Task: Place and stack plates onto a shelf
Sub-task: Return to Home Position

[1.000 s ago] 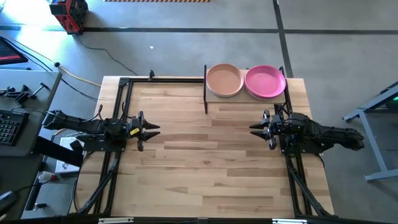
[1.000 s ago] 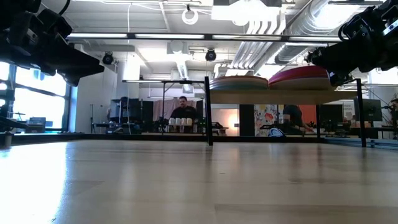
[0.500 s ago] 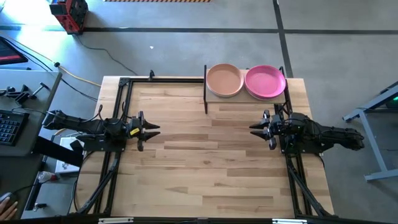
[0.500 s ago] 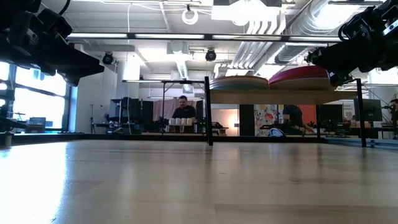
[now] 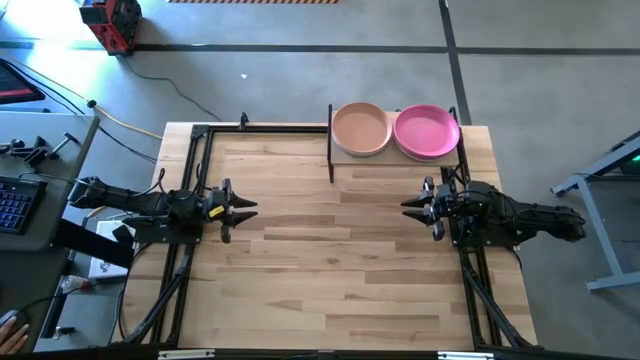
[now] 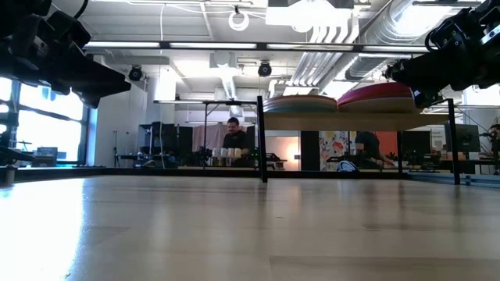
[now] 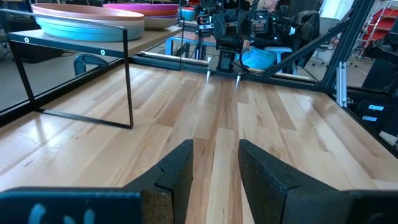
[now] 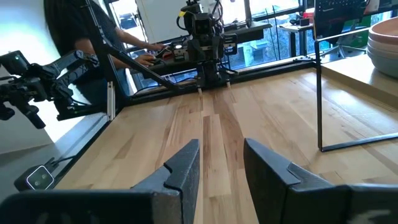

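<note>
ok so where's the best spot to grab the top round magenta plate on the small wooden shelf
Probably the raised rim of the round magenta plate, at the edge facing the table's middle, coming in from the side of the right gripper. It is shallow and lies flat atop a stack on the small light-wood shelf, so only the rim offers a pinch.

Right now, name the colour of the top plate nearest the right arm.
Plate: magenta; best in the high view.
</note>
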